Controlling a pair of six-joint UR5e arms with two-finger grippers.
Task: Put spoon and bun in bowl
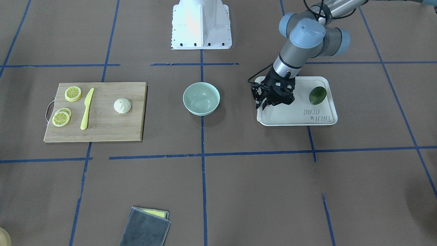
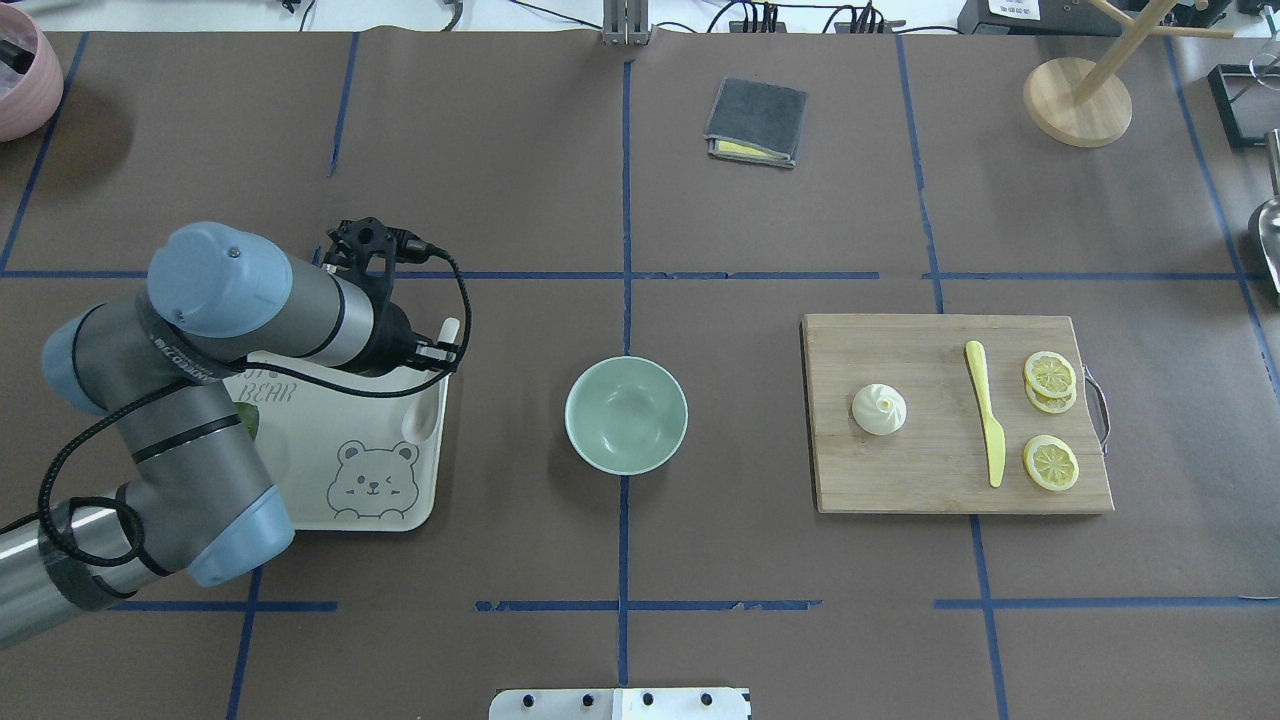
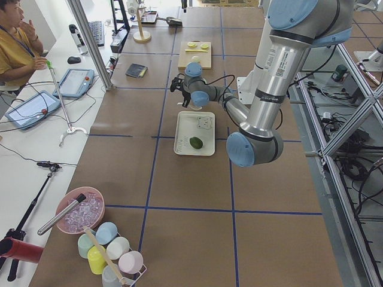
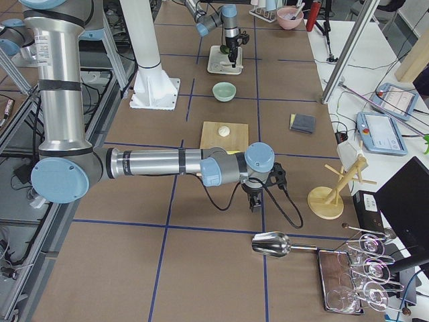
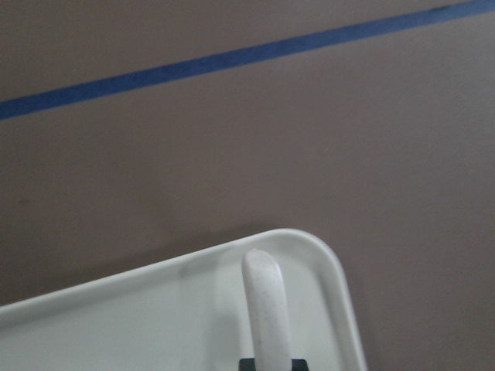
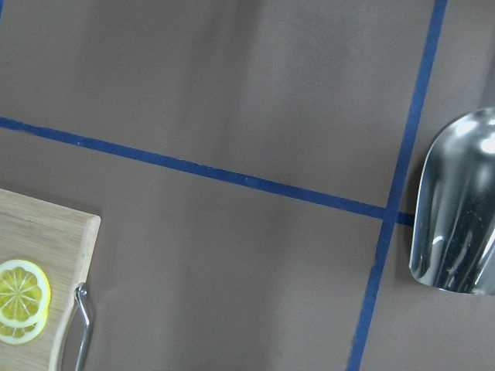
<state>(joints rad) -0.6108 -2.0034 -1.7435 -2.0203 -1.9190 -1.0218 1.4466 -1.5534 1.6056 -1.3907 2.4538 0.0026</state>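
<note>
Nearest the front-facing camera lies a folded grey cloth (image 1: 145, 227) with a yellow layer showing at its far edge, well apart from everything else. Farther back, at that view's left, a wooden cutting board (image 1: 102, 131) with a metal handle carries lemon slices (image 1: 73, 93) in two spots and a yellow plastic knife (image 1: 87, 108) just beside them. On it too is the bun (image 1: 122, 105), which sits on its flat base with the pleated top up, apart from the knife and towards the board's bowl-side end. Next comes the bowl (image 1: 201, 98), pale mint green, upright on the brown table (image 1: 239, 191) at the middle, over a blue tape line (image 1: 202, 143). Right of the bowl the left gripper (image 1: 262, 103) hangs low over the corner of the off-white tray (image 1: 300, 118) nearest the bowl. Its jaws are clenched on the handle of the spoon (image 2: 419, 424), and the left wrist view shows the handle's rounded end over the tray's rounded corner. From overhead the spoon's scoop shows by the tray's bowl-side rim; whether it touches the tray I cannot tell. A dark green fruit (image 1: 318, 95) lies at the tray's other end. The right gripper (image 4: 255, 203) appears only in the right side view, pointing down at the table beyond the board's handle end, near a metal scoop (image 4: 271, 245); its jaws are released
</note>
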